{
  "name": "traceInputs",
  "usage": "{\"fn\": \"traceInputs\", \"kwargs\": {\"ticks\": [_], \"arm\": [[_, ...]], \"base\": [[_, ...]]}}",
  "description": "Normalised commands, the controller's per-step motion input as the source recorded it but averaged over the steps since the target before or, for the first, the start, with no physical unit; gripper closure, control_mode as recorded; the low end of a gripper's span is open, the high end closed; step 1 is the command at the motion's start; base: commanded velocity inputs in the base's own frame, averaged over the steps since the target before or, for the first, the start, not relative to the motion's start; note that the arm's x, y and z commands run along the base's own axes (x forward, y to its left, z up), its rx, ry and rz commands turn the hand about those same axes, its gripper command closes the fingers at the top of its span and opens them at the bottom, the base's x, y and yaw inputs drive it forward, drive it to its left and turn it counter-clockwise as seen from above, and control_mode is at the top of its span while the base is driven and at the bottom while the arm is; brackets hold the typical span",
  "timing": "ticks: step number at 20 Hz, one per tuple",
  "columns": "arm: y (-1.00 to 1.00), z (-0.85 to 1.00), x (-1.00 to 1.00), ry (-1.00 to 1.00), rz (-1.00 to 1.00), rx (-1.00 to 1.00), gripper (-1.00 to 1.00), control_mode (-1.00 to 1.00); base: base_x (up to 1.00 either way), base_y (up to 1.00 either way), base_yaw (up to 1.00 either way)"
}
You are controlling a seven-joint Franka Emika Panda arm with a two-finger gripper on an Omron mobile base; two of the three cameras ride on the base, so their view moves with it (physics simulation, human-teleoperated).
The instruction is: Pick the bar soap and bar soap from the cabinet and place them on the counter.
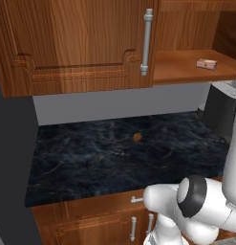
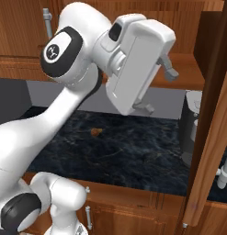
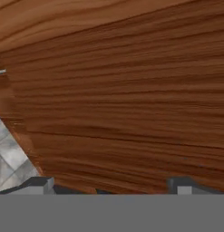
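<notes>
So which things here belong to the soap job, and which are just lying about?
Job:
- bar soap on the open shelf
- cabinet
- counter, bare of soap
- gripper, open, holding nothing

Lying about:
- small brown lump on the counter
- grey appliance at the counter's right end

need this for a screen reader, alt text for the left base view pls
A bar soap lies on the open shelf of a wooden wall cabinet, right of its closed door with a silver handle. Below, a black marble counter holds a small brown lump, and the white robot arm rises at lower right.
</notes>
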Motion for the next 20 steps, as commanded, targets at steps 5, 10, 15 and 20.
{"fn": "traceInputs", "kwargs": {"ticks": [5, 10, 15, 20], "arm": [[0.80, 0.00, -0.27, -0.01, 0.11, 0.00, -1.00, -1.00], [0.64, 0.00, -0.20, -0.08, 0.09, 0.02, -1.00, -1.00], [0.50, 0.00, -0.22, -0.11, 0.10, 0.11, -1.00, -1.00], [0.40, 0.00, -0.24, -0.03, 0.13, 0.17, -1.00, -1.00]], "base": [[0.00, 0.00, 0.00], [0.00, 0.00, 0.00], [0.00, 0.00, 0.00], [0.00, 0.00, 0.00]]}}
